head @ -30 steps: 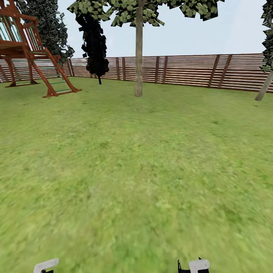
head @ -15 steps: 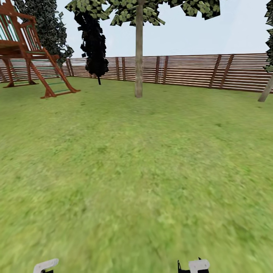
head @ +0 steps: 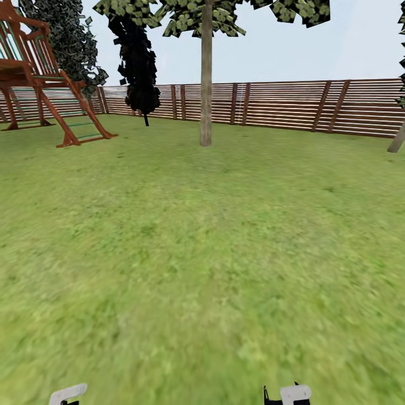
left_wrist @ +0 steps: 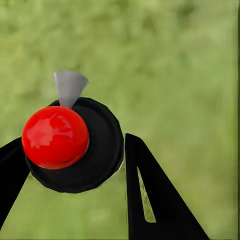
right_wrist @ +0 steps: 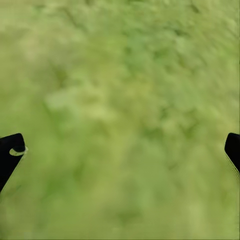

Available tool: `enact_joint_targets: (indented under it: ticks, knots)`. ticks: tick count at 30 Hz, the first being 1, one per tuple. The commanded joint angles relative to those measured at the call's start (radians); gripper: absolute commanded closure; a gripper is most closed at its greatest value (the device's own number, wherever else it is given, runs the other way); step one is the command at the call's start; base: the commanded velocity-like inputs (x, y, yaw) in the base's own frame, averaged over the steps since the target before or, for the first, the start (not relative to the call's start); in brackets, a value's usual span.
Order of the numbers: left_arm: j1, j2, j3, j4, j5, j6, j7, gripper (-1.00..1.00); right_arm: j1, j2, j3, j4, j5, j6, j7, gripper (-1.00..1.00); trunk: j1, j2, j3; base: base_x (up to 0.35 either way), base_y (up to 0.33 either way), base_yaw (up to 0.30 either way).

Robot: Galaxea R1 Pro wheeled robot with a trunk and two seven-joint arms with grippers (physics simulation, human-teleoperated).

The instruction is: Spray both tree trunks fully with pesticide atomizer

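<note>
At ten o'clock in the head view a red wooden play frame [head: 42,84] stands on the lawn [head: 202,253], a dark-leaved tree [head: 138,62] beside it. At twelve o'clock rises a pale tree trunk [head: 206,79], the slatted fence [head: 292,104] behind it. A second trunk [head: 396,140] leans at two o'clock. The left hand [left_wrist: 75,165] is clamped on a black object with a red ball [left_wrist: 55,136], seen from the left wrist. The right hand [right_wrist: 120,155] has its fingers wide apart over grass.
</note>
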Motion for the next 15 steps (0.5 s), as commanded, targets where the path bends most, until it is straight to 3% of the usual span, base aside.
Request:
enact_joint_targets:
  ticks: [1,15]
  knots:
    - [0.0,0.0,0.0,0.0,0.0,0.0,0.001,1.0,0.0,0.0,0.0,0.0,0.0,0.0,0.0,-1.0,0.0,0.0,0.0,0.34,0.0,0.0]
    - [0.0,0.0,0.0,0.0,0.0,-0.001,0.001,1.0,0.0,0.0,0.0,0.0,0.0,0.0,0.0,-1.0,0.0,0.0,0.0,0.34,0.0,0.0]
